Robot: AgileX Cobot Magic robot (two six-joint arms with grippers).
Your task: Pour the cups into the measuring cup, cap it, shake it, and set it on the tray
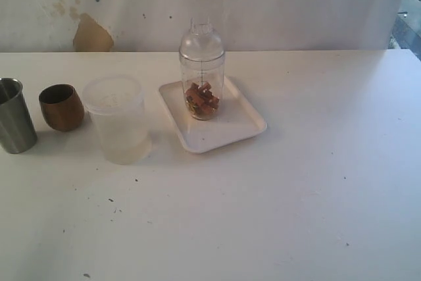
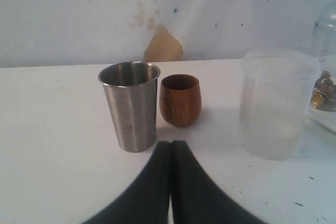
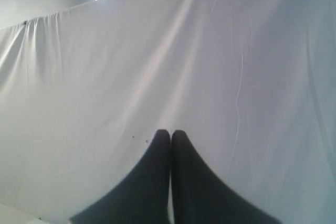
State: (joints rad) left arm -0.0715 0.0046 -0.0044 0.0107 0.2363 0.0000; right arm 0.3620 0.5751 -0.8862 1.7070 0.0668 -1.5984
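White table (image 1: 316, 182) fills the ext. view; neither arm is in this view. Measuring cup (image 1: 202, 77) stands upright on the tray (image 1: 227, 133), toward the tray's back-left part. Its clear domed cap (image 1: 202, 41) is on. Brown pieces (image 1: 202, 100) lie heaped in its bottom. Tray lies flat near table centre. Just left of the tray, not touching it, is a frosted tub (image 1: 118, 120) w/ lid on. Left of that is the wooden cup (image 1: 60, 106), upright. At the far left edge is the steel tumbler (image 1: 14, 116), upright, partly cut off by the frame. Pale wall (image 1: 296, 4) behind has a tan patch.

Left wrist view: left pincer (image 2: 170, 144) is well above the table, black fingers pressed together, tips meeting, nothing between them. It points at the gap between tumbler & wooden cup, tips well short of the cups, no contact. The two cups stand side by side; can't tell if they touch. Tub is apart from the wooden cup, w/ measuring cup & tray rim at the frame edge beyond it.

Right wrist view: right pincer (image 3: 170, 132) is also fully closed, empty, fingers flush. It faces a creased white cloth (image 3: 236, 77); no task item here.
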